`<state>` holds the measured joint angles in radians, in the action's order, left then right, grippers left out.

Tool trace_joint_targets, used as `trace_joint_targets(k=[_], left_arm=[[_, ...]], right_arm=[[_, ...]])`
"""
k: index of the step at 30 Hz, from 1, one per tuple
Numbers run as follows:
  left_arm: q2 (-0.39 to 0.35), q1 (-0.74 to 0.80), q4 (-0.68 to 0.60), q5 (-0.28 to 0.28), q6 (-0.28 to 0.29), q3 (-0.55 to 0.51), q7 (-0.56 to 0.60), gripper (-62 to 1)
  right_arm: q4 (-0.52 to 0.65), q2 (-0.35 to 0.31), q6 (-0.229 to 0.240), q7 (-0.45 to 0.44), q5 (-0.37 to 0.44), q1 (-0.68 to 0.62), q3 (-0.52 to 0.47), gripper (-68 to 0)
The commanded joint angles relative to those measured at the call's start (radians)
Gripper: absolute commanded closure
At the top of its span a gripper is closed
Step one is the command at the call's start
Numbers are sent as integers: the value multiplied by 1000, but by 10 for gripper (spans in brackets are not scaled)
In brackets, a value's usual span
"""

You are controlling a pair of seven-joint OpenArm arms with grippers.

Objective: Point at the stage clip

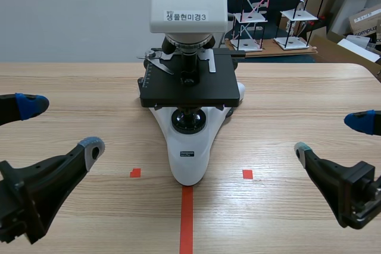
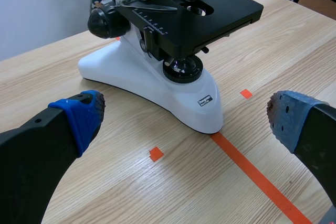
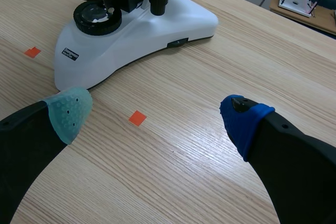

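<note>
Task looks not started. The microscope stands mid-table, its back toward the far edge. The stage clip is the thin silver arm lying on the far left part of the black stage, beside the objective. Your left gripper is low by the near left corner, fingers spread wide, holding nothing. Your right gripper is by the near right corner, likewise spread and empty. Both are well apart from the clip, and neither aims at it. All the pointing is left: you likely want the left arm, raised above stage level, with a fingertip brought to the clip. The right wrist view doesn't show the clip.
</note>
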<state>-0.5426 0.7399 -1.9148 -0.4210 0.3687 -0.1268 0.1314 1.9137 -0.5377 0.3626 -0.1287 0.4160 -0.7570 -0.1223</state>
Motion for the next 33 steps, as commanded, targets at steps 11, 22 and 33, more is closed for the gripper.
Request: trace_joint_targets(k=[11,22,33], left_arm=[[8,7,-12,-6,0,3,17,-623],[8,7,-12,-6,0,3,18,-623],[2,-50,39,70,-90,3,50,-289]], right_arm=[[16,-2,0,-11,6,9,-2,-536],[16,-2,0,-11,7,9,-2,-536],[16,-2,0,-11,6,9,-2,-536]])
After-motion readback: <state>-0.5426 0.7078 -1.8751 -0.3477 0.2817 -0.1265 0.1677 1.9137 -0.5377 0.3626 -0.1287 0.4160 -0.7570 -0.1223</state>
